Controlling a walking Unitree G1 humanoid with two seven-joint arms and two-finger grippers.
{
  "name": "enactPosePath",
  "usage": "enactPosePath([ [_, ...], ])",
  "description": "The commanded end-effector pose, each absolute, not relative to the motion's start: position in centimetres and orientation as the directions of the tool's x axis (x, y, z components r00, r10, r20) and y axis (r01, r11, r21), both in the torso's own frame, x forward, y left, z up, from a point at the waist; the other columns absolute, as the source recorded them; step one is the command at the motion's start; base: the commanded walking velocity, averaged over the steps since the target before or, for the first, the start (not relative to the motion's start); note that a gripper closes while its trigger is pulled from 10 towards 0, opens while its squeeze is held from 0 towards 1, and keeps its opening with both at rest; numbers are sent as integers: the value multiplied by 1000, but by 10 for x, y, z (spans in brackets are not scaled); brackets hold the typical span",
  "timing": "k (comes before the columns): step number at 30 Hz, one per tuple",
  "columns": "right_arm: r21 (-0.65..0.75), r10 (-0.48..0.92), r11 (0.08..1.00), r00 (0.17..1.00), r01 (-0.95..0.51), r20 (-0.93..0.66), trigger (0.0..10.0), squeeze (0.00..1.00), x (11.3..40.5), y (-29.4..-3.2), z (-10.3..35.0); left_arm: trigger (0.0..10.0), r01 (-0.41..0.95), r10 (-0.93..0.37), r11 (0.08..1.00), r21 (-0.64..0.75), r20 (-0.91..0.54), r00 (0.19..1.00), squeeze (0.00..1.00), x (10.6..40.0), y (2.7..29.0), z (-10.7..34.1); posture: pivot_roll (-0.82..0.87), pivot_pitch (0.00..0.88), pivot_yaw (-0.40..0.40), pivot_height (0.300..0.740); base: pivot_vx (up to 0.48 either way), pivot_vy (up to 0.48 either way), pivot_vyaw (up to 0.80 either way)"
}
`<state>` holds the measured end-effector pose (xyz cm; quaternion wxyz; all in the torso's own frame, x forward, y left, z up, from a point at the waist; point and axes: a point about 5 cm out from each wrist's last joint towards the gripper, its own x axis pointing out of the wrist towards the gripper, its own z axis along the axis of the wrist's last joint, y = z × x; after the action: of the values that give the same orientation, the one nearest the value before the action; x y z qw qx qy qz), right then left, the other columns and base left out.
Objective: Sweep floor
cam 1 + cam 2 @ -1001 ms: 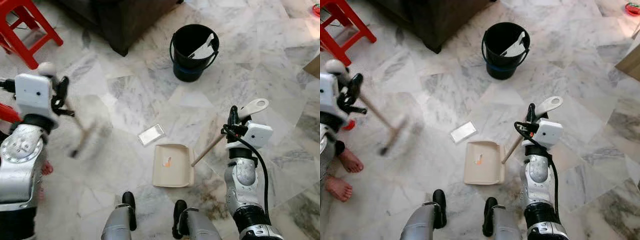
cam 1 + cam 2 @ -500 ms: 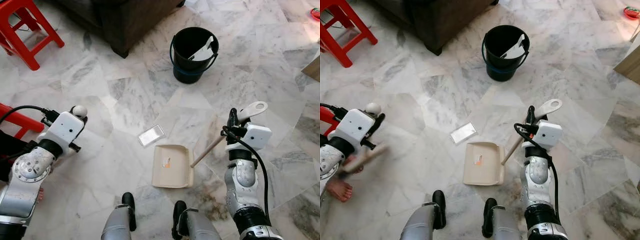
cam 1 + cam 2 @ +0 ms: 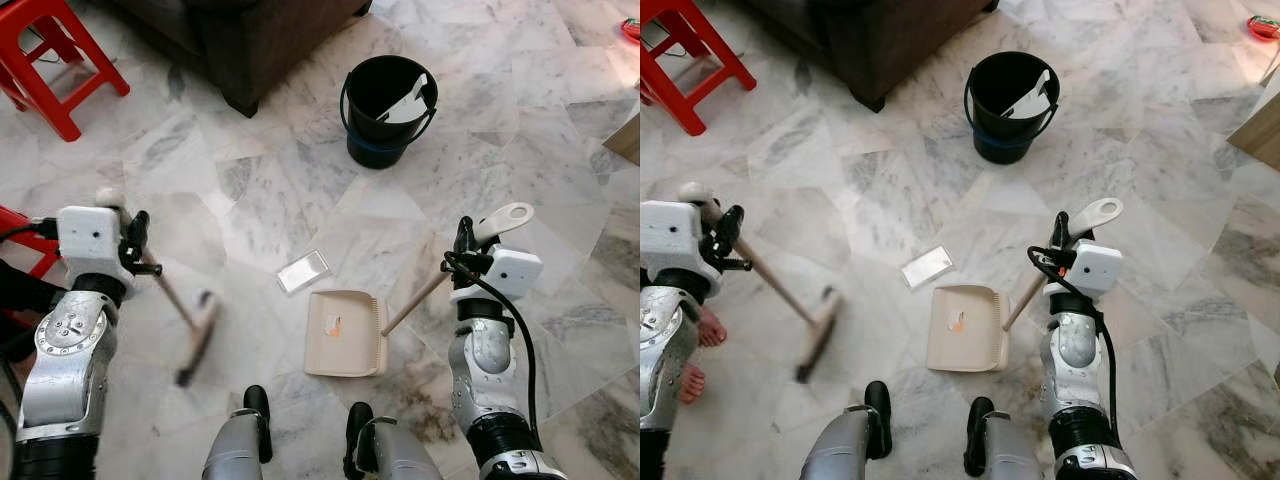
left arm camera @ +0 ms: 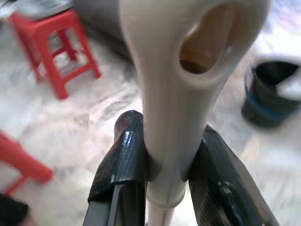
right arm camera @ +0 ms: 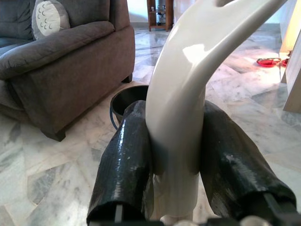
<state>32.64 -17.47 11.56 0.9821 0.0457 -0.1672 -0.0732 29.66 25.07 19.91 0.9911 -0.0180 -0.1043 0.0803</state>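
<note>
Broom [image 3: 195,335], blurred, slants down from the left gripper [image 4: 164,165] to the marble floor [image 3: 300,180] at the robot's left; its 2 fingers [image 4: 117,160] are clenched on the cream handle. Right gripper [image 5: 174,155] grasps the dustpan [image 3: 345,330] handle between its fingers, the pan flat on the floor ahead of the feet. A clear wrapper [image 3: 302,270] lies just beside the pan. Beyond stands a black bucket [image 3: 385,100], a dark sofa [image 5: 61,61], and a red stool [image 3: 55,60].
</note>
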Motion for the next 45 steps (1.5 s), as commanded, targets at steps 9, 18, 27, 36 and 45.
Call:
enactPosePath([
  [9,139,-167,980,966,141,198,10000,0,318,-172,88,10000,-185,217,971,-151,229,949,0,293,263,213,170,394,2,740,0,0,0],
  [18,145,-164,980,966,137,201,10000,0,318,-171,89,10000,-155,150,988,-10,303,941,0,293,255,234,173,394,2,740,0,0,0],
  [27,142,-166,980,966,139,199,10000,0,318,-171,88,10000,-162,192,979,-125,291,937,0,293,253,231,173,394,2,740,0,0,0],
  [36,142,-166,980,966,139,200,10000,0,317,-172,88,10000,-173,246,950,-261,279,928,0,296,252,234,169,394,1,740,0,0,0],
  [45,144,-166,980,966,139,199,10000,0,317,-172,88,10000,-165,243,952,-257,310,919,0,297,252,246,172,393,3,740,0,0,0],
])
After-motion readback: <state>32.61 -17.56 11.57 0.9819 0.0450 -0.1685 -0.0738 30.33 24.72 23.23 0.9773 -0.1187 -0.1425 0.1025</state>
